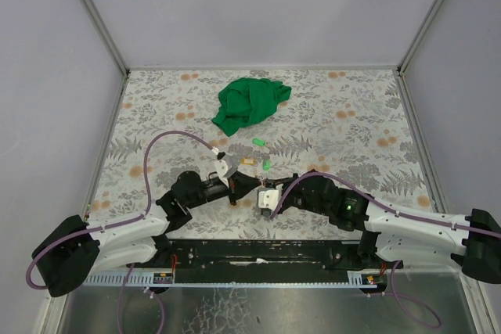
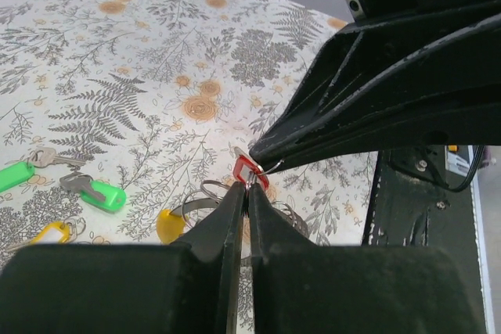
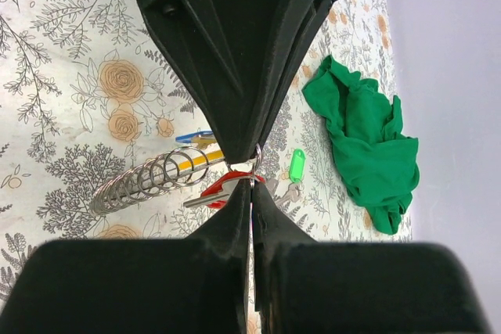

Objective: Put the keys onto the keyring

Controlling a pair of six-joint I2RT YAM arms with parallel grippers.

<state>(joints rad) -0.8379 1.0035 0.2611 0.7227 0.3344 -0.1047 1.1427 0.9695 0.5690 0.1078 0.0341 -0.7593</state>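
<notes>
My left gripper (image 1: 237, 191) and right gripper (image 1: 254, 193) meet tip to tip well above the table's near middle. In the left wrist view my left gripper (image 2: 246, 191) is shut on the thin silvery keyring (image 2: 270, 166), seen edge-on. The red-tagged key (image 2: 250, 171) sits between the two tips. In the right wrist view my right gripper (image 3: 252, 187) is shut on the red key (image 3: 213, 191), and the keyring (image 3: 256, 159) loops up against the left fingertips (image 3: 243, 142). Loose green-tagged keys (image 2: 106, 195) (image 2: 16, 176) and yellow-tagged keys (image 2: 47, 234) (image 2: 168, 224) lie on the table.
A coil of silvery rings (image 3: 145, 181) lies on the table beside a blue-tagged key (image 3: 192, 137). A green-tagged key (image 3: 296, 164) lies nearer the crumpled green cloth (image 1: 249, 103), which sits at the far middle. Grey walls enclose the floral table (image 1: 352, 138).
</notes>
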